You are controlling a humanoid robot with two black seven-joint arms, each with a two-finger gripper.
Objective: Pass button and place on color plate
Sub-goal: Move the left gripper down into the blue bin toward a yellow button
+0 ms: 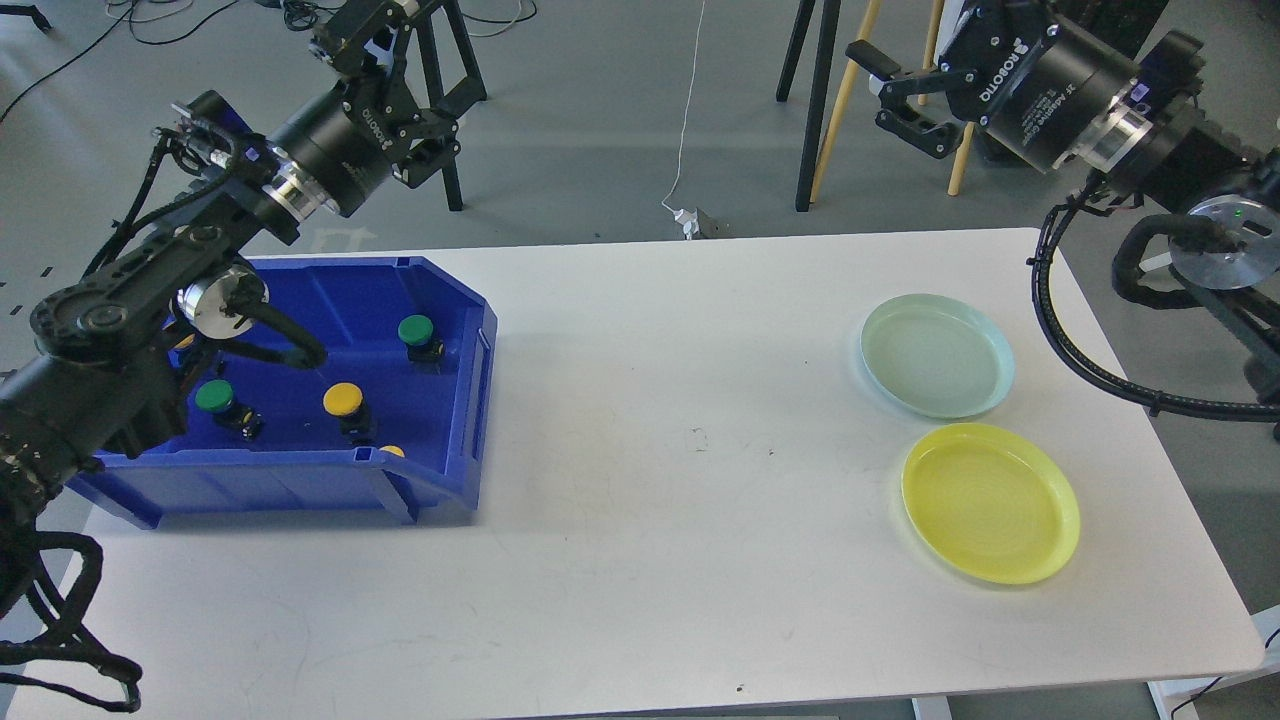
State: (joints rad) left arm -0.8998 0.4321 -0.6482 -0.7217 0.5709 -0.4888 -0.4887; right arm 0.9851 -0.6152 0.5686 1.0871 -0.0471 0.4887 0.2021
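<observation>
A blue bin (486, 345) stands on the left of the white table (660, 430). Inside it are a green button (416, 330), a second green button (214, 396) and a yellow button (343, 399); another yellow button (392, 451) peeks over the front rim. My left gripper (400, 90) hangs open and empty, high above the bin's far side. On the right lie a pale green plate (937, 355) and a yellow plate (990, 502), both empty. My right gripper (888, 95) is open and empty, raised beyond the table's far edge, above and left of the green plate.
My left arm (120, 330) covers part of the bin's left side. Stand legs (815, 100) and a white cable with a plug (690, 215) are on the floor behind the table. A black cable (1080, 350) loops from the right arm over the table's right edge.
</observation>
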